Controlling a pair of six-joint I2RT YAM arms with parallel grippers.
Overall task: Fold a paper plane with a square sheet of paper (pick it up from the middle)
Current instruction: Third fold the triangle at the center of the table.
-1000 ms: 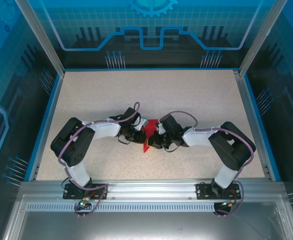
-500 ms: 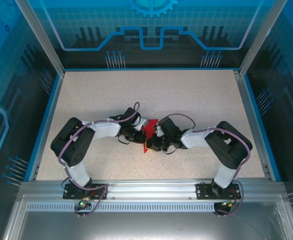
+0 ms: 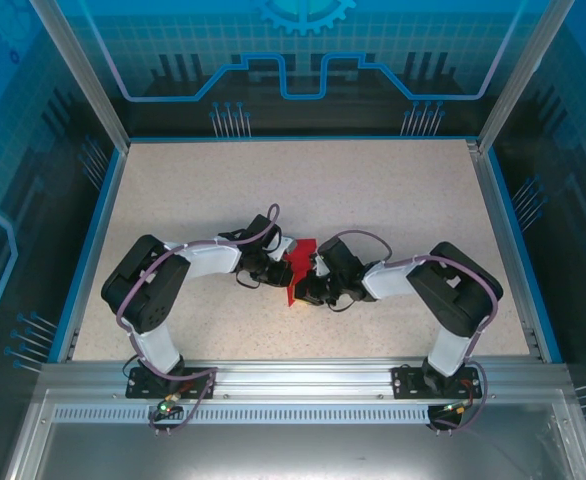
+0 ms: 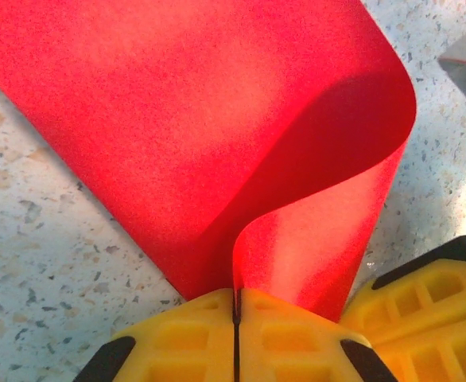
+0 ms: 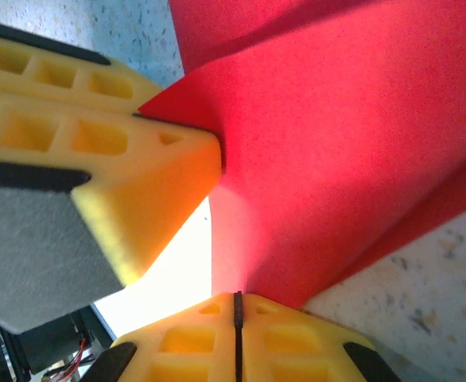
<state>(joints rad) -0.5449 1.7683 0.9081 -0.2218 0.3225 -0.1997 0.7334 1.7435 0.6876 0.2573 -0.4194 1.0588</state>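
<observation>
**Item 1. Square sheet of paper** [image 3: 295,270]
- Description: bright red, thin, plain on the faces that show.
- Location: on the bench [image 3: 393,200], about midway between its left and right edges and somewhat nearer the near edge than the far one, directly between the two pincers.
- Condition: not flat. In the left wrist view, one part lies on the speckled top while a flap rises and curls over in a smooth bend (shadowed underneath), running down into the pincer's seam.

**Item 2. Left pincer** [image 4: 235,306]
- Description: yellow moulded fingers.
- State: clenched, the pads meeting along a thin dark line, with the red sheet nipped in that line.
- In the right wrist view, a corner of the sheet sits caught between its tips.

**Item 3. Right pincer** [image 5: 237,306]
- Description: yellow fingers of the same pattern.
- State: clenched on the same sheet, which rises straight out of its seam.
- It stands just beside the left pincer (one of its fingers shows at the lower right of the left wrist view).

**Item 4. Arms**
- Both bend inward from their bases at the near edge, and the wrists meet over the sheet.

**Item 5. Bench**
- Description: pale speckled top with blue edging.
</observation>
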